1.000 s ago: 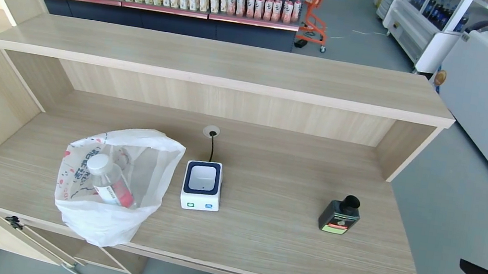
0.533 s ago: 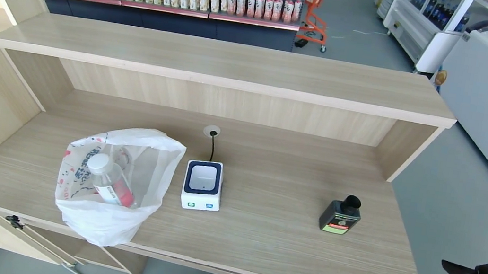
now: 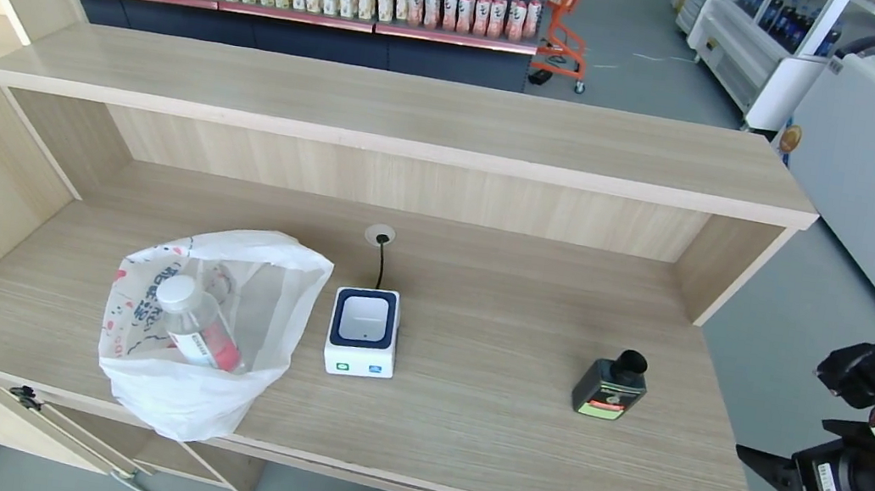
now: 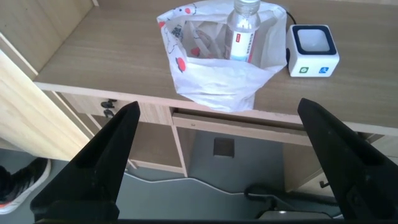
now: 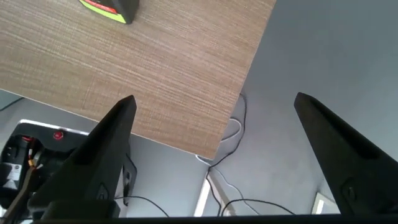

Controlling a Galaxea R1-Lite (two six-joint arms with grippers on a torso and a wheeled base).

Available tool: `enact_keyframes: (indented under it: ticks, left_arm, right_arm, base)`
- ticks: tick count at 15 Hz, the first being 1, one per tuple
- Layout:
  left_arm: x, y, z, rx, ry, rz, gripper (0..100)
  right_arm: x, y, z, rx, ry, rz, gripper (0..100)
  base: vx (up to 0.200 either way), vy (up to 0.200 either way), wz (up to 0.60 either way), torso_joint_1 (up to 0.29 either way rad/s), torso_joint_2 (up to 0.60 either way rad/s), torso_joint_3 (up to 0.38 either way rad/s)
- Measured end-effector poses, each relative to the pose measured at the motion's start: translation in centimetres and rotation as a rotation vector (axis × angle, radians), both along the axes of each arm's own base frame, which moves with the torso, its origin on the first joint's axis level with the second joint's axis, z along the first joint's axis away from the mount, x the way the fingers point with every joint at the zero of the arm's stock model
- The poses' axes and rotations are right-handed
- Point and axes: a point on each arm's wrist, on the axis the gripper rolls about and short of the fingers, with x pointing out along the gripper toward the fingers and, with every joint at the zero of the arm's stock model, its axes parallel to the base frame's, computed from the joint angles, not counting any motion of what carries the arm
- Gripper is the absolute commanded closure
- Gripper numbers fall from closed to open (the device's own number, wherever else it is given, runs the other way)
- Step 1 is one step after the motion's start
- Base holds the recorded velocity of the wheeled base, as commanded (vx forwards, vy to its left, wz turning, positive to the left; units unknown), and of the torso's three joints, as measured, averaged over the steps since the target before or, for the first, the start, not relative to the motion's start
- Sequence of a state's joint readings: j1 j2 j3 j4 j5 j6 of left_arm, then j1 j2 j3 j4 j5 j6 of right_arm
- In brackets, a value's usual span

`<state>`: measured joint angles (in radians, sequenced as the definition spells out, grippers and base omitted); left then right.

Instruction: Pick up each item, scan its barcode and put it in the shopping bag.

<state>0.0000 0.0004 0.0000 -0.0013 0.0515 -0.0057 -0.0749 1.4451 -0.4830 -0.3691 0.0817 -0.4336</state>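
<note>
Right gripper [image 5: 211, 102]: fingers wide apart, holding nothing. It hung off the right end of the pale wood counter [image 3: 480, 431], over open grey floor [image 5: 323, 50]. The squat dark bottle with black cap and green-red label [image 3: 610, 385] stood ahead of it and to its left, near the counter's right edge, bare wood all round.

Left gripper [image 4: 219, 107]: fingers likewise spread, empty, out in front of the counter's front edge. Straight ahead of it sat the white plastic shopping bag [image 4: 214, 87], slightly overhanging that edge. The bag held a clear white-capped bottle [image 4: 242, 28]. The white box scanner [image 4: 313, 50] stood just right of the bag.
</note>
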Motion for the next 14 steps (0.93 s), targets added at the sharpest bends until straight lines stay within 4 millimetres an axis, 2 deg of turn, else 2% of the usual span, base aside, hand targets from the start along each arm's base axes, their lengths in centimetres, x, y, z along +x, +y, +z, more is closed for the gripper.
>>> enact_keyframes:
  ticks: [4,10,14]
  left_arm:
    - [0.0,0.0,0.0,0.0,0.0,0.0,0]
    - [0.0,0.0,0.0,0.0,0.0,0.0,0]
    - [0.0,0.0,0.0,0.0,0.0,0.0,0]
  right_arm:
    - [1.8,0.5,-1.2,-0.009,0.005,0.096,0]
    - [4.5,2.5,-2.8,0.017,-0.023,0.289,0]
    - [6.2,3.3,-3.6,0.006,-0.028,0.335,0]
  base:
    - [0.0,0.0,0.0,0.0,0.0,0.0]
    - [0.0,0.0,0.0,0.0,0.0,0.0]
    - [0.0,0.0,0.0,0.0,0.0,0.0]
